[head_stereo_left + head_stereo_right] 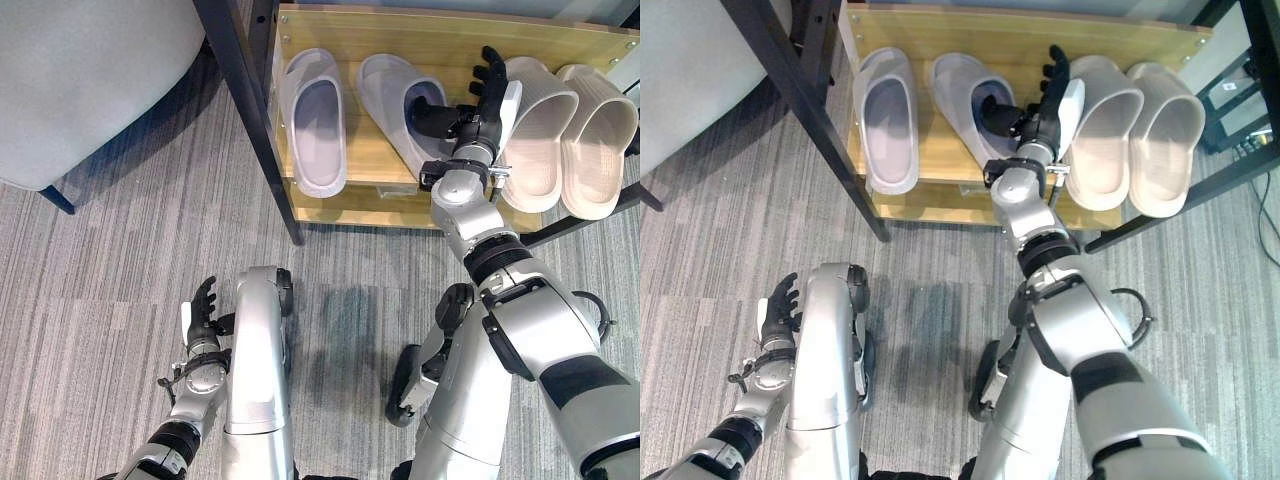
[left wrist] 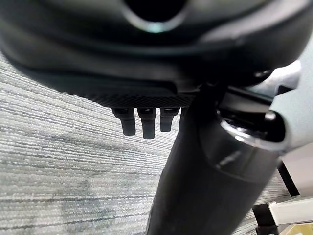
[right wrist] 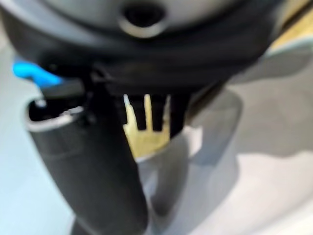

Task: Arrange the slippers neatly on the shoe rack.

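With its fingers partly curled and holding nothing, the right hand (image 1: 478, 110) rests between the tilted lavender slipper (image 1: 405, 110) and the beige pair (image 1: 570, 135) on the shoe rack (image 1: 440, 40), and should nudge that slipper parallel to its mate (image 1: 316, 120); the left hand (image 1: 203, 312) hangs relaxed above the carpet.

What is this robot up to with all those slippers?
It is tidying slippers on a wooden shoe rack. Four slippers lie on the shelf: a lavender pair on the left and a beige pair on the right. Its right hand reaches between the pairs, fingers partly curled, thumb inside the right-most lavender slipper, which lies askew. The left hand hangs open low over the carpet, idle.
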Tool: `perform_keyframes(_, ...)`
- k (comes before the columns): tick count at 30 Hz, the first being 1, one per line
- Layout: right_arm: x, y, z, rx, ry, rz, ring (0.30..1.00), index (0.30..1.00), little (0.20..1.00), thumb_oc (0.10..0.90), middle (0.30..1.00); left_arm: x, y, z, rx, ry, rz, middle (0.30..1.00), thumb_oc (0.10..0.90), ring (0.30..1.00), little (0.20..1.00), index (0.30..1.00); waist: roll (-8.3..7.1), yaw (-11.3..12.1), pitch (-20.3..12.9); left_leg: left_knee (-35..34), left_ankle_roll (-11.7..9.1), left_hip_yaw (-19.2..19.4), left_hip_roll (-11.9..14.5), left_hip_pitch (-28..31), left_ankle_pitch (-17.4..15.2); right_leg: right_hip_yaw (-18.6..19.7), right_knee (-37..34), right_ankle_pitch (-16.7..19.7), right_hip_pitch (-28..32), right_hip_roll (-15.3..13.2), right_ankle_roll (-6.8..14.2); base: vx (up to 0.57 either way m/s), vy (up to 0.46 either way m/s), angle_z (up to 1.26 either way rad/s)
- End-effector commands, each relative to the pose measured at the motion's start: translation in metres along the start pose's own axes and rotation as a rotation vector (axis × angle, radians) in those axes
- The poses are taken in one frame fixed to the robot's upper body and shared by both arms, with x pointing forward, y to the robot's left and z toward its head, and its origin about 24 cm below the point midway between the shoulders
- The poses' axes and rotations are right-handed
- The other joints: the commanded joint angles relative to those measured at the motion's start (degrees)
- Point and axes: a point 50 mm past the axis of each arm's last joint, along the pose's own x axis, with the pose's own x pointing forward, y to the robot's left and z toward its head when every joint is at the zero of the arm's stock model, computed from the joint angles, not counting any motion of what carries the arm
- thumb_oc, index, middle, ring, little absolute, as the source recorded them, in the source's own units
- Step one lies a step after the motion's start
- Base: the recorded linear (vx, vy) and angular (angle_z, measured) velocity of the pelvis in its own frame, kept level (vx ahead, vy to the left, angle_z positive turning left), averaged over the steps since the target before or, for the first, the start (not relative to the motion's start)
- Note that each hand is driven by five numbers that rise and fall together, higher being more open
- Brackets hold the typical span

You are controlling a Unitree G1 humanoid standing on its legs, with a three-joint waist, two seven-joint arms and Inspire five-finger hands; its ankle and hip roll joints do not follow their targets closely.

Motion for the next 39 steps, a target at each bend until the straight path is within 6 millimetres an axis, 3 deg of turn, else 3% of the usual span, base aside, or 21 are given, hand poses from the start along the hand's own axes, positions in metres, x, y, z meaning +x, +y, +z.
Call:
perform_keyframes(1, 0.009, 0.008, 0.085, 0.127, -0.264, -0.006, 0.900, 0.900, 0.900, 0.800, 0.900, -0.003, -0.011, 0.018, 0.018, -0.130, -0.070, 0.900, 0.800, 0.900, 0.900, 0.900, 0.68, 2.2, -2.2, 2.0, 2.0, -3.0, -1.3, -0.1, -1.6, 5.1, 2.2, 0.0, 0.7, -0.8, -1.5, 0.00, 0.000, 0.00)
perform_keyframes(8, -0.007, 0.020, 0.082, 0.112, -0.330, 0.092, 0.900, 0.900, 0.900, 0.800, 0.900, -0.007, -0.011, 0.012, -0.008, -0.090, -0.110, 0.900, 0.800, 0.900, 0.900, 0.900, 0.53, 1.4, -1.9, 2.1, 2.0, -3.1, -1.3, -0.1, -1.5, 5.0, 2.2, -0.1, 0.7, -0.6, -1.6, 0.00, 0.000, 0.00)
perform_keyframes(17, -0.018, 0.003, 0.085, 0.059, -0.482, -0.002, 0.900, 0.900, 0.900, 0.800, 0.900, -0.019, -0.003, -0.009, 0.066, -0.037, -0.178, 0.900, 0.800, 0.900, 0.900, 0.900, 1.91, 0.9, -1.6, 1.5, 2.4, -2.6, -1.4, -0.1, -1.2, 4.7, 1.6, -0.6, 0.6, -0.4, -1.8, 0.00, 0.000, 0.00)
perform_keyframes(27, -0.029, -0.014, 0.099, 0.038, -0.633, -0.053, 0.900, 0.900, 0.900, 0.800, 0.900, -0.020, -0.002, -0.008, 0.126, -0.061, -0.215, 0.900, 0.800, 0.900, 0.900, 0.900, 2.21, 0.3, -1.6, 1.6, 2.4, -2.7, -1.5, -0.1, -1.1, 4.5, 1.8, -0.8, 0.6, -0.2, -1.9, 0.00, 0.000, 0.00)
perform_keyframes(39, -0.053, -0.021, 0.084, 0.054, -0.689, 0.029, 0.900, 0.900, 0.900, 0.800, 0.900, -0.022, -0.001, -0.019, 0.140, -0.005, -0.223, 0.900, 0.800, 0.900, 0.900, 0.900, 1.49, -0.8, -1.6, 1.8, 2.6, -2.7, -1.6, -0.1, -1.0, 4.6, 1.9, -0.8, 0.6, 0.1, -2.0, 0.00, 0.000, 0.00)
